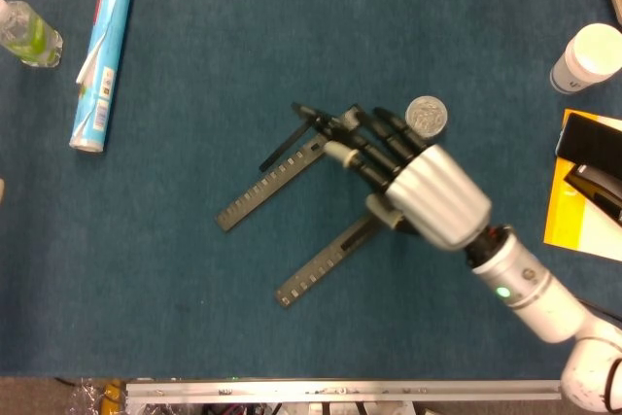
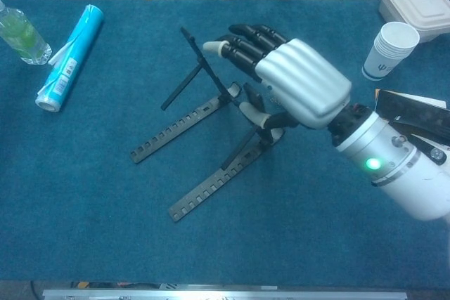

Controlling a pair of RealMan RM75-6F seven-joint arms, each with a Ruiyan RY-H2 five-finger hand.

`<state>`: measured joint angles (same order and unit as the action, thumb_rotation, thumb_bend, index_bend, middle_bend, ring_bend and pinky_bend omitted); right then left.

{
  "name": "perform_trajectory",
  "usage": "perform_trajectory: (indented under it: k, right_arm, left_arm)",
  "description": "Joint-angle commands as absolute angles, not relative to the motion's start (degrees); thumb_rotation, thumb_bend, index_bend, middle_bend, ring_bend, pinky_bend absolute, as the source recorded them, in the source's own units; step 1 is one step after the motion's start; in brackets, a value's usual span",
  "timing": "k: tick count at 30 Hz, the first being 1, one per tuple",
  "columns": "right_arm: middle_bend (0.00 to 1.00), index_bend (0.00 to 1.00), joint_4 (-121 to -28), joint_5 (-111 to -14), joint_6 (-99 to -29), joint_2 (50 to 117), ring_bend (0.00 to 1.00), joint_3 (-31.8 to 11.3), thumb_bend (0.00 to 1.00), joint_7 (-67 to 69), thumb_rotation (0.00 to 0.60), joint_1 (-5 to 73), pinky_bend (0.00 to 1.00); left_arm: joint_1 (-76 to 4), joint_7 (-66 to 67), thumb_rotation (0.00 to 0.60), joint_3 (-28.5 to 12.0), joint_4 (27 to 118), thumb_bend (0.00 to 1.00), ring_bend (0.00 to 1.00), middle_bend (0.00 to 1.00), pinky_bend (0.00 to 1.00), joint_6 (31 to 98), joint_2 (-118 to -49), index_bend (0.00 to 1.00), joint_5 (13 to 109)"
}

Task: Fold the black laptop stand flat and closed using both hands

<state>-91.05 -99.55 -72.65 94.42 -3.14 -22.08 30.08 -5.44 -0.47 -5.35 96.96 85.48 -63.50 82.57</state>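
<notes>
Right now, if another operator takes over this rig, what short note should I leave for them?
Right hand: above the black laptop stand, fingers extended, thumb down near the hinge end; whether it holds anything cannot be told.
Left hand: not in view.
Stand: mid-table on the blue cloth, two notched base rails flat, upper arm raised steeply, prop leg angled out.
Done: nothing folded yet; the stand is open.
Left: bring in the left hand, lower the raised arm, fold the stand flat and closed.

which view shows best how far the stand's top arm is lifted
The chest view: it sees the laptop stand side-on, with its thin arm tilted steeply up beneath the right hand. The head view looks straight down, flattening the stand, so that arm's height is hard to judge there.
</notes>
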Motion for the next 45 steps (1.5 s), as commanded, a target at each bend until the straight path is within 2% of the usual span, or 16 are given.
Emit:
perform_trajectory:
  k: [1, 11, 21, 30, 45]
  right_arm:
    - [0.14, 0.10, -91.1, -99.0, -74.1, 93.3, 0.01, -3.2, 0.36, -22.2, 0.600, 28.9, 0.10]
    - [0.14, 0.10, -91.2, -97.7, -77.6, 90.7, 0.01, -3.1, 0.36, -21.6, 0.600, 26.1, 0.10]
    - [0.14, 0.10, -90.5, -96.1, -79.3, 89.5, 0.01, -2.7, 0.36, -20.6, 0.600, 23.7, 0.10]
    - [0.14, 0.10, -91.3, -96.6, -78.8, 89.6, 0.01, -2.9, 0.36, -20.0, 0.600, 23.9, 0.10]
    - [0.14, 0.10, -92.2, -98.4, -78.2, 90.3, 0.01, -2.8, 0.36, -19.3, 0.600, 24.8, 0.10]
  left_arm:
    - [-5.5, -0.5, 0.600, -5.3, 96.9, 0.26, 0.00, 0.00, 0.00, 85.4, -63.6, 0.02, 82.7]
    - [-6.3, 0.1, 0.600, -5.0, 97.1, 0.26, 0.00, 0.00, 0.01, 84.7, -63.7, 0.02, 83.5]
    - [-8.8, 0.8, 0.600, -4.4, 96.6, 0.26, 0.00, 0.00, 0.00, 81.0, -63.7, 0.02, 84.9]
    - [-11.0, 1.7, 0.600, -4.3, 97.9, 0.26, 0.00, 0.00, 0.00, 78.9, -62.0, 0.02, 86.6]
    - [-10.5, 1.6, 0.600, -4.0, 97.8, 0.26, 0.00, 0.00, 0.00, 80.0, -61.9, 0.02, 85.4]
